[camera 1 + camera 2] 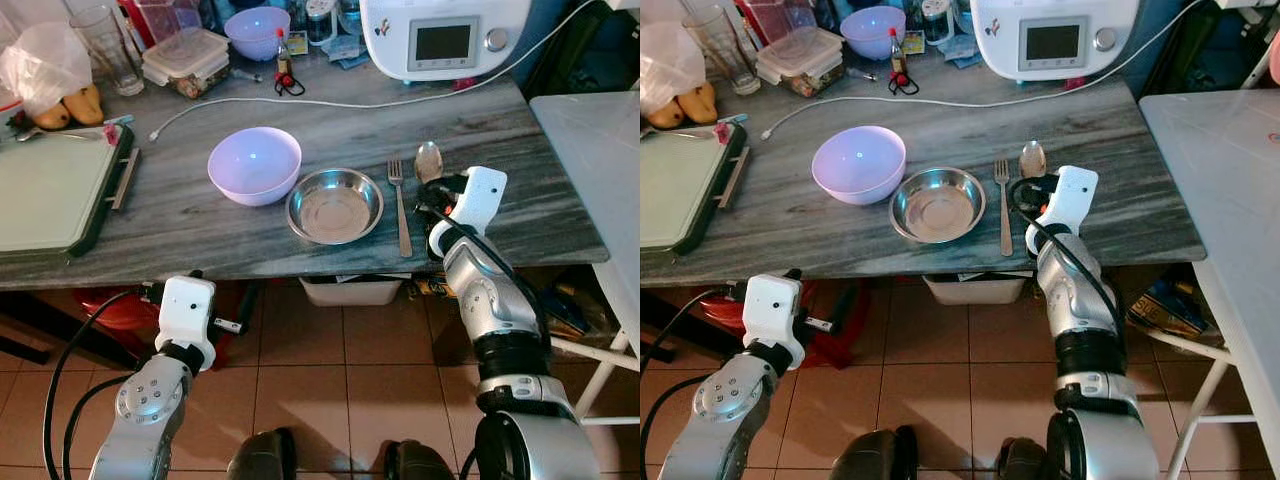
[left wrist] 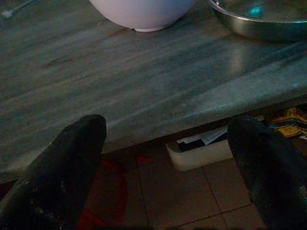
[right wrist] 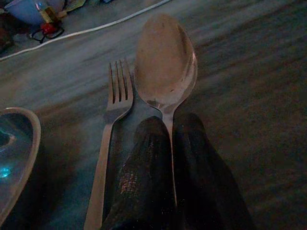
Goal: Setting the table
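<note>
**A:** So where's the cutlery at? From the head cam I see the spoon lying on the grey marble-look table, just right of the fork, and the right gripper is parked over the spoon's handle end near the table's front edge. Can't really see the fingers from up there though, the white wrist block covers them.

**B:** Right wrist cam sorts that out. The two black fingers are squeezed together with the thin spoon handle pinched between them, bowl of the spoon pointing away toward the white cable. Fork lies right alongside, tines level with the spoon bowl, apart from it by a sliver.

**A:** Nice. Steel bowl sits just left of the fork, and the lilac bowl is beside that, looks like the rims are nearly touching.

**B:** Left gripper is down below the table's front edge, over the tiled floor. Its wrist cam shows the fingers spread wide with nothing between them, plus the lower sides of both bowls up on the tabletop.
</note>
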Tool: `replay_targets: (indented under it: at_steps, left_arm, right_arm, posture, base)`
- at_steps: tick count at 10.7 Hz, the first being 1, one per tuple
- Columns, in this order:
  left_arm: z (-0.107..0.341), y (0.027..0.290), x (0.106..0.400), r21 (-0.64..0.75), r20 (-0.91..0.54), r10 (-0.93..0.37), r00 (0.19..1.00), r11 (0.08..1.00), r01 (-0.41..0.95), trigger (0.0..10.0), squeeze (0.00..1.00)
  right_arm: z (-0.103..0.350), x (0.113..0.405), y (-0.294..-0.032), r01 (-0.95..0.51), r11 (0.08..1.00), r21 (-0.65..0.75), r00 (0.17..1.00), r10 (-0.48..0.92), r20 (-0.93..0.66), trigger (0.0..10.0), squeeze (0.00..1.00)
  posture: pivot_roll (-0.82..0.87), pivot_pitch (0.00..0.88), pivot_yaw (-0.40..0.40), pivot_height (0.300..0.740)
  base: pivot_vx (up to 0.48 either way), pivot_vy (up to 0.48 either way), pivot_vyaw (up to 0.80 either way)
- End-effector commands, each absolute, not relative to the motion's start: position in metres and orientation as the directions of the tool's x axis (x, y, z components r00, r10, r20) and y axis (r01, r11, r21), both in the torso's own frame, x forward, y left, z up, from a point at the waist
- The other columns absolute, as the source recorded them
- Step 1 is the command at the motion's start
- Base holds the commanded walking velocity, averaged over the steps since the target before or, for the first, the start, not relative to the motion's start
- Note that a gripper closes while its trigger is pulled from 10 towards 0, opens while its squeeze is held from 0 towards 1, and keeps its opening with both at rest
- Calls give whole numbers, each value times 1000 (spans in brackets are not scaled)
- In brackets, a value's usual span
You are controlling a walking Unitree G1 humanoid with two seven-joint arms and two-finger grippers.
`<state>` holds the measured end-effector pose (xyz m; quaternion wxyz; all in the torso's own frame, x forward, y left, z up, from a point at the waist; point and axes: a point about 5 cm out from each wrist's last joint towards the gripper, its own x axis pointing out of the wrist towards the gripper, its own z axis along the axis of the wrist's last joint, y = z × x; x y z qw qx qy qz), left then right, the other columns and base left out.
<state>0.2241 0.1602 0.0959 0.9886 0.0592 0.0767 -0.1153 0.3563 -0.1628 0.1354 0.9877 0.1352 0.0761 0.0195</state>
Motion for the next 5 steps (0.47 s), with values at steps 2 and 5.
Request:
replay_targets:
  at_steps: [2, 5]
  left_arm:
    - [97, 162, 224, 109, -170, -220, 961, 965, 240, 10000, 0]
    - [97, 162, 224, 108, -173, -221, 960, 964, 241, 10000, 0]
  right_arm:
    - [94, 340, -164, 44, 960, 275, 946, 48, -320, 10000, 0]
    - [90, 338, -166, 39, 957, 287, 940, 62, -336, 10000, 1000]
  posture:
    - [95, 181, 116, 740]
    - [93, 183, 116, 740]
  base:
    - [0, 0, 0]
    - [0, 0, 0]
